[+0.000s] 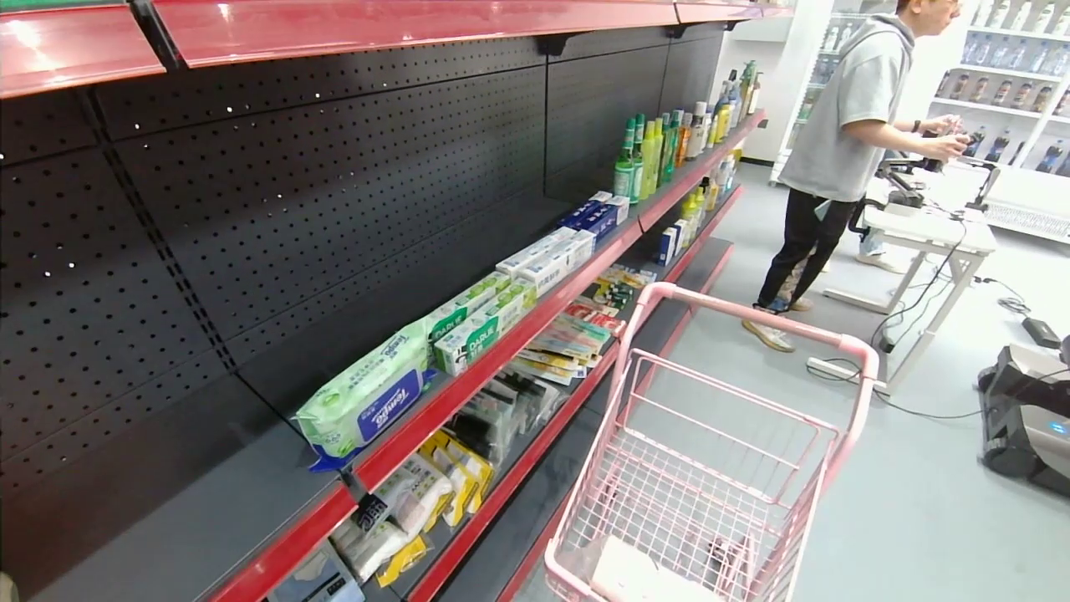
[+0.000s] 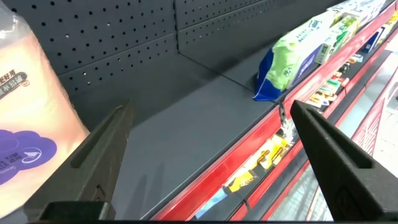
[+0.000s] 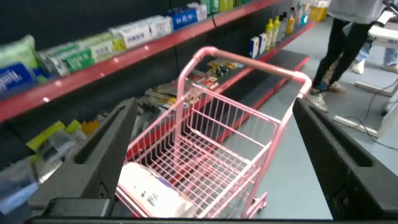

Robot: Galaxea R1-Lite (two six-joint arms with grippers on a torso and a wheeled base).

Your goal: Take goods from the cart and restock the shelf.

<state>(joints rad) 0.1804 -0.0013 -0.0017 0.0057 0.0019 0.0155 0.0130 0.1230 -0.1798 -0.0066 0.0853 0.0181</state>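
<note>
Ana: What is nearest the robot?

Ben: The left end effector [image 2: 211, 124] hangs over the bare grey board of the shelf [image 2: 186, 155]. Its two fingers are spread wide and grip nothing. Just beside one finger stands a pale pack [image 2: 25, 118] with a purple label, apparently resting on that board.

Ana: And the other arm?

Ben: The right end effector [image 3: 214, 118] hovers above the pink cart [image 3: 249, 62], also wide open and empty. One white pack [image 3: 149, 193] lies at the bottom of the basket, at its near end.

Ana: So how far along is the restocking?

Ben: Partway at best, by the look of it. The pale pack seems to be placed already. The white pack is not yet lifted out of the cart, and a long stretch of board is bare.

Ana: Where is there room to move?

Ben: The bare board runs from the pale pack to a green pack of wipes [image 2: 292, 59], which sits right at the red front lip. Farther along come boxes [image 1: 481, 322], then bottles [image 1: 652, 155]. The next shelf up is well above, so there is headroom. The cart stands near the shelf and its wire walls are tall, so any lift would likely need to clear the rim before crossing to the board.
</note>
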